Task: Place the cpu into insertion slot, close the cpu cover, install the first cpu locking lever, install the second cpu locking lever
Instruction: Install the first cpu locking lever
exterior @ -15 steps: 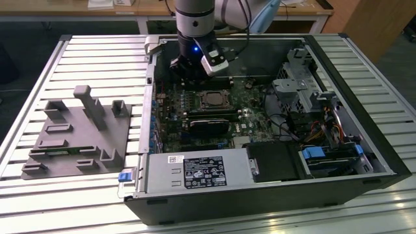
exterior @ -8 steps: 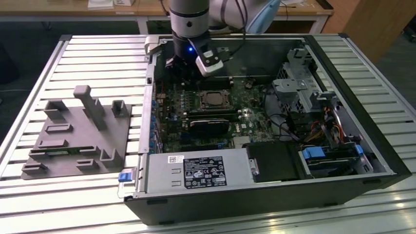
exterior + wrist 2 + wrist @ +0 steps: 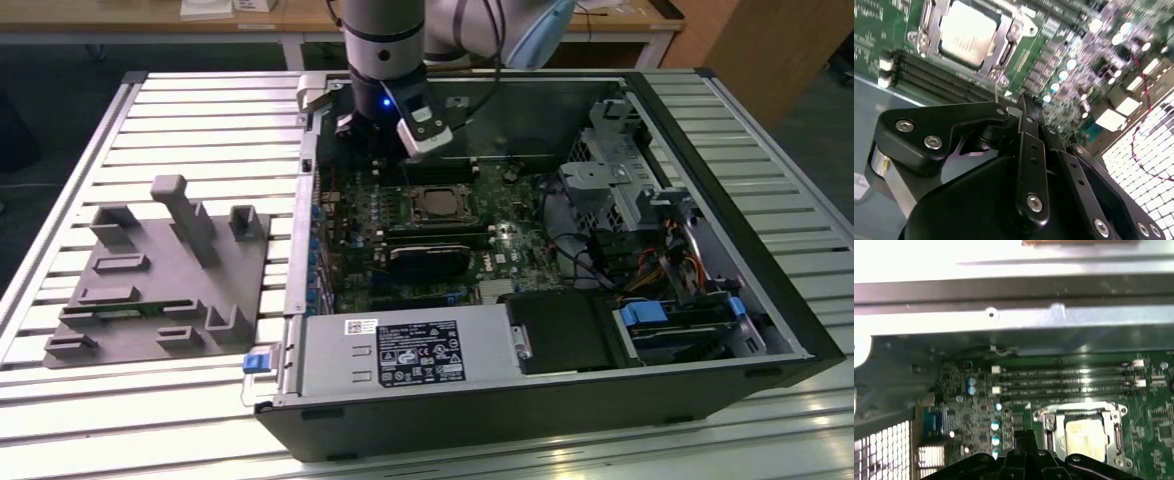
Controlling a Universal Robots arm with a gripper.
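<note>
The cpu lies in the insertion slot on the green motherboard, its pale metal top facing up. The silver cpu cover lies flat around it as a frame; it also shows around the cpu in the first wrist view. My gripper hovers beside the socket, a little off one corner, with its black fingers pressed together and nothing visible between them. A thin metal lever stands close to the fingertips. In the exterior view the gripper reaches down into the case just behind the socket.
Long black memory slots run beside the socket. The open computer case holds a drive cage, cables and a power supply at the front. A grey fixture plate lies on the slatted table at the exterior view's left.
</note>
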